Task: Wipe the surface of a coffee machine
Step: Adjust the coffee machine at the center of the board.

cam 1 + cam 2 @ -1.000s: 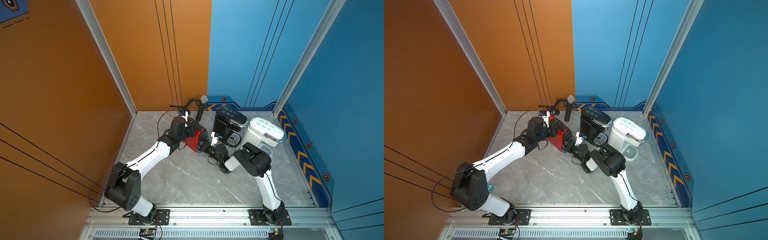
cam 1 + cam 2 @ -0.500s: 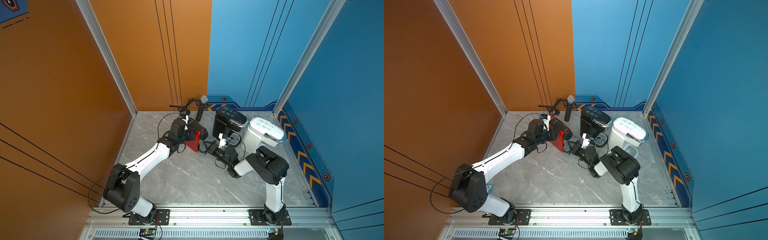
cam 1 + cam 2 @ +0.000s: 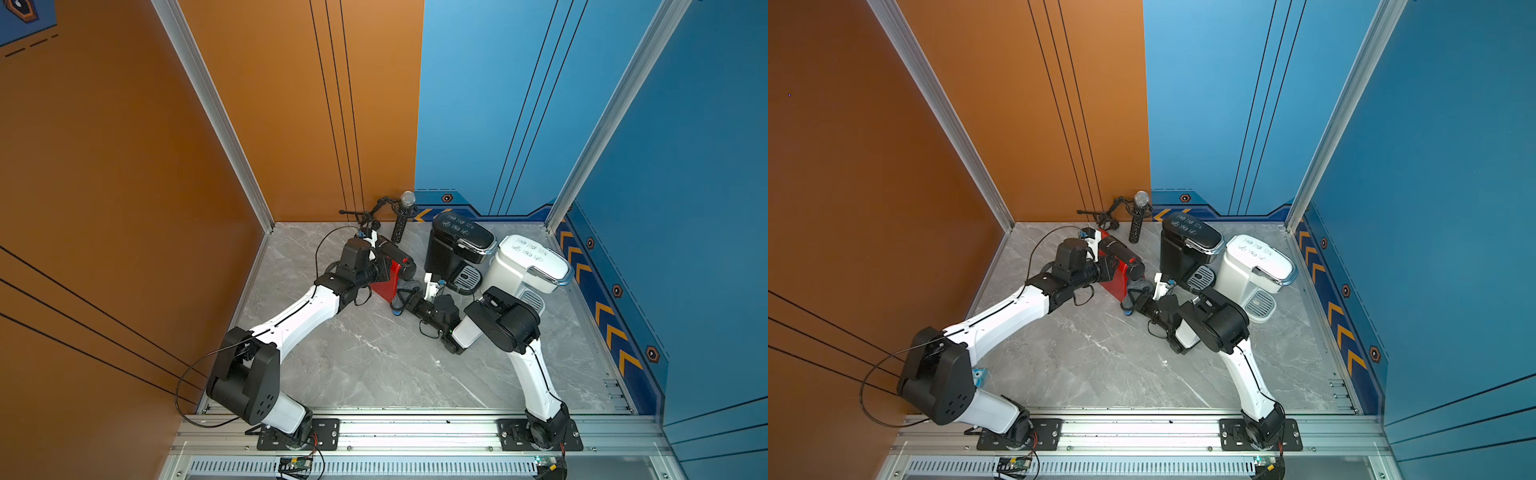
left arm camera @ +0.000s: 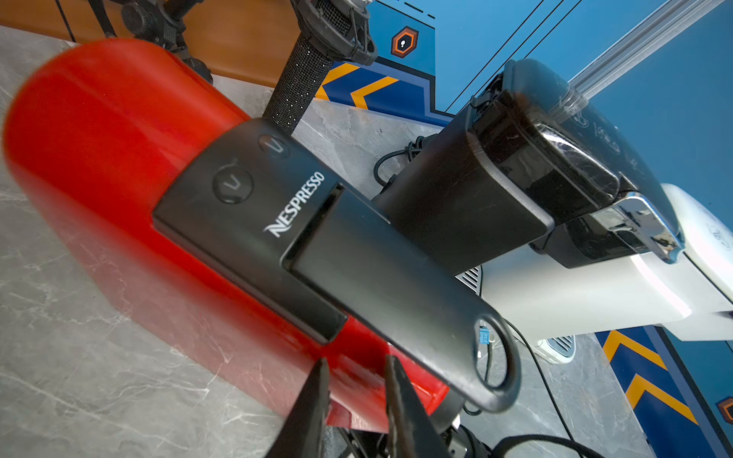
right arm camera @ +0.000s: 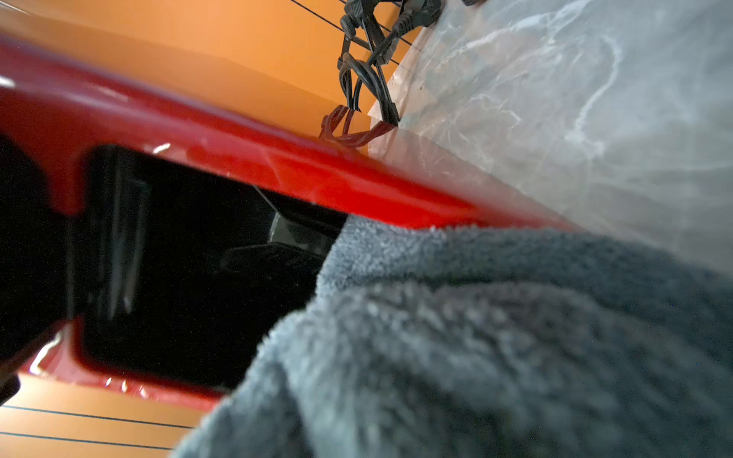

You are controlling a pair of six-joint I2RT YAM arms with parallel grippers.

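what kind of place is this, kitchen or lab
Likely a robot test cell, not a kitchen: orange and blue panel walls in aluminium framing, two robot arms bolted to a front rail, and a red Nespresso machine beside a black coffee machine and a white coffee machine.

Three coffee machines are set in a row on a grey stone table (image 3: pixel 374 361).
A red coffee machine (image 3: pixel 388 284) is stood at one end, a black coffee machine (image 3: pixel 453 249) is stood near it, and a white coffee machine (image 3: pixel 523 266) is placed just beside the black one. A microphone (image 3: pixel 402 220) on a small black stand is kept at the back edge. A black cord (image 4: pixel 408 150) is laid behind the black machine. A grey cloth (image 3: pixel 410 286) is seen at the red machine's foot; whether the table is touched by it cannot be told.
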